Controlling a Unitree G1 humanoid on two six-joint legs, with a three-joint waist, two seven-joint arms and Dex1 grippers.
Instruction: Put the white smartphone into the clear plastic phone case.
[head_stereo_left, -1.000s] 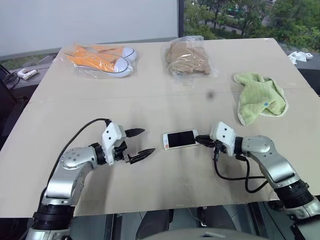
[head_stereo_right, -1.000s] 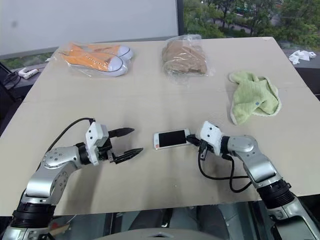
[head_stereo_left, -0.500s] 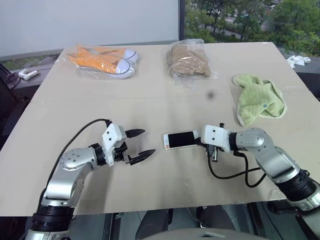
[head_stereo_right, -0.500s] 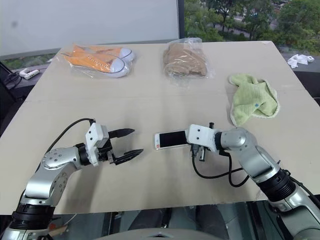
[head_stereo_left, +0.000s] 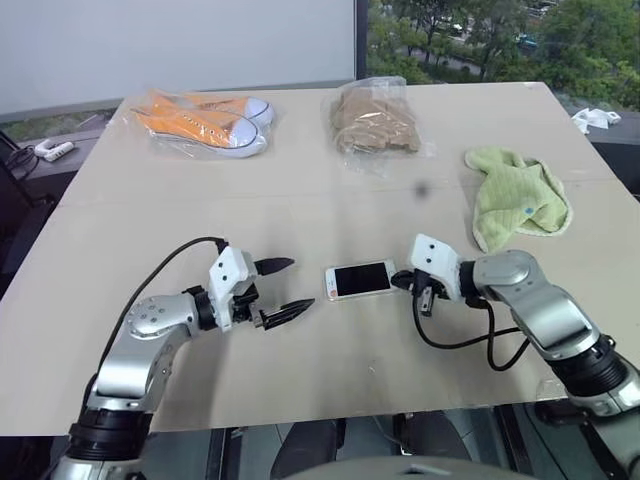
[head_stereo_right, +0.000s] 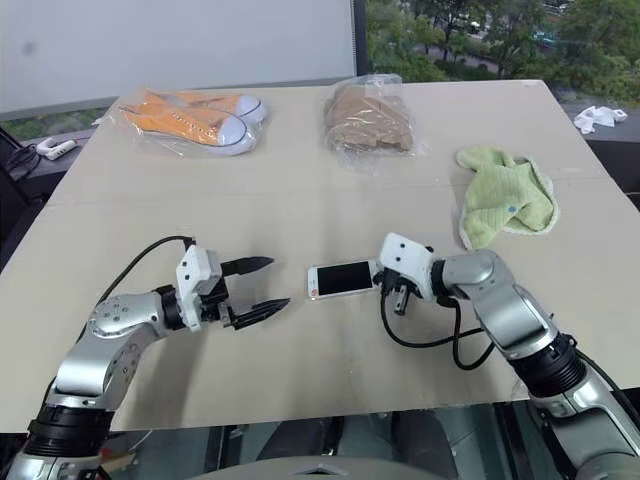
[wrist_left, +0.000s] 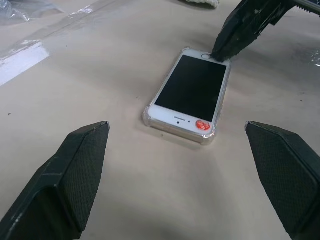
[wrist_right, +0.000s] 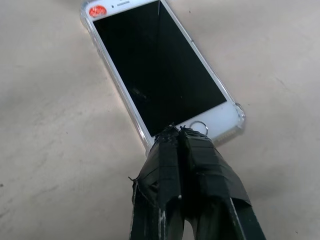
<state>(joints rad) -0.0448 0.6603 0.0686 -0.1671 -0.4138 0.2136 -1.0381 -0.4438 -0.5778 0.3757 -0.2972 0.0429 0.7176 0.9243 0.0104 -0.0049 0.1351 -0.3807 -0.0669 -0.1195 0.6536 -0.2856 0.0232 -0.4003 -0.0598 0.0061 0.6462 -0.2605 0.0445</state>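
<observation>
The white smartphone (head_stereo_left: 360, 280) lies flat, screen up, near the table's middle front. A clear plastic phone case (wrist_left: 150, 117) wraps its edges and corners, and its glossy rim (wrist_right: 239, 111) stands out around the white bezel. My right gripper (wrist_right: 177, 131) is shut, with its tips resting on the home-button end of the phone, at the phone's right (head_stereo_left: 400, 280). My left gripper (head_stereo_left: 290, 284) hangs open a short way left of the phone, pointing at it, with nothing between its fingers (wrist_left: 80, 165).
At the table's far side lie orange sneakers in a clear bag (head_stereo_left: 205, 118) and a brown item in a clear bag (head_stereo_left: 378, 118). A green cloth (head_stereo_left: 518, 197) lies at the right. A black cable (head_stereo_left: 470, 342) loops on the table under my right arm.
My right wrist has tilted further downward while its shut tips stayed at the phone's end. The phone and my left gripper have not moved.
</observation>
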